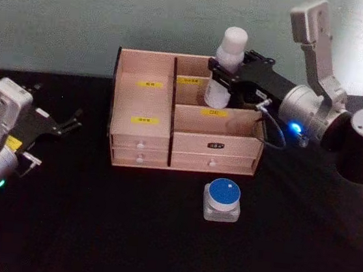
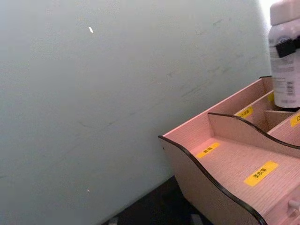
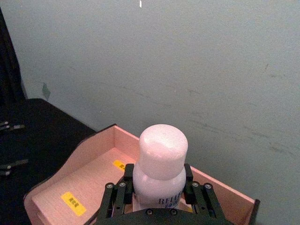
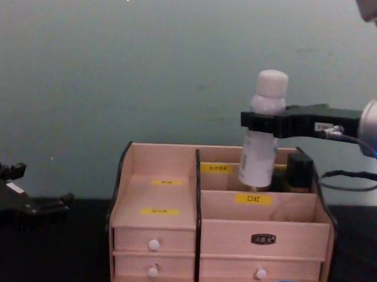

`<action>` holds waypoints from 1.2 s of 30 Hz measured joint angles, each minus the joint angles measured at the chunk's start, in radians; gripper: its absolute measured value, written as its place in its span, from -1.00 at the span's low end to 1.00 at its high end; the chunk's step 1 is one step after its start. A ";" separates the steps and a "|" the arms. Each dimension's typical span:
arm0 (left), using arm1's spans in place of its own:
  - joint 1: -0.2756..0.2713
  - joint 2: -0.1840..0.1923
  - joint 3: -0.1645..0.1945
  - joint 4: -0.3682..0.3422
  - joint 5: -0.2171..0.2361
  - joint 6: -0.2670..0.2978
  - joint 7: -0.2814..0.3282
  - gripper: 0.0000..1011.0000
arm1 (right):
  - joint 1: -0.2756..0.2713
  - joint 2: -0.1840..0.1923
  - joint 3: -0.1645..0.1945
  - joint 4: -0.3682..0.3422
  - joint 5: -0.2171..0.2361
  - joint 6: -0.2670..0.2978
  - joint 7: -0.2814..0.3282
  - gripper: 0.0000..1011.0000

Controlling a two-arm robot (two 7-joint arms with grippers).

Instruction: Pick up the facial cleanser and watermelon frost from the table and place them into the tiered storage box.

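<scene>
Bottle [image 1: 233,43] first: we are gripping its neck in our right hand [image 1: 222,76], nearly upright, base above the box's [image 1: 147,58] rear right compartment, probably to clear the dividers. Our left hand [image 1: 71,122] is idling open above the table [image 1: 92,231]. We are counting one bottle, one jar [image 1: 222,200] on the table before the box, and four drawers.

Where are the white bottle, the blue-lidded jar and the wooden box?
facial cleanser [image 1: 234,40], head view, on its white cap.
watermelon frost [image 1: 223,191], head view, on its blue lid.
tiered storage box [image 1: 139,134], head view, on its left front panel.
</scene>
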 joint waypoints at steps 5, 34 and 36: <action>0.000 0.000 0.000 0.000 0.000 0.000 0.000 0.98 | 0.027 -0.022 -0.004 0.040 -0.002 0.000 -0.001 0.17; 0.000 0.000 0.000 0.000 0.000 0.000 0.000 0.98 | 0.112 -0.104 -0.023 0.223 -0.020 -0.035 0.012 0.17; 0.000 0.000 0.000 0.000 0.000 0.000 0.000 0.98 | 0.113 -0.106 -0.025 0.228 -0.023 -0.036 0.012 0.17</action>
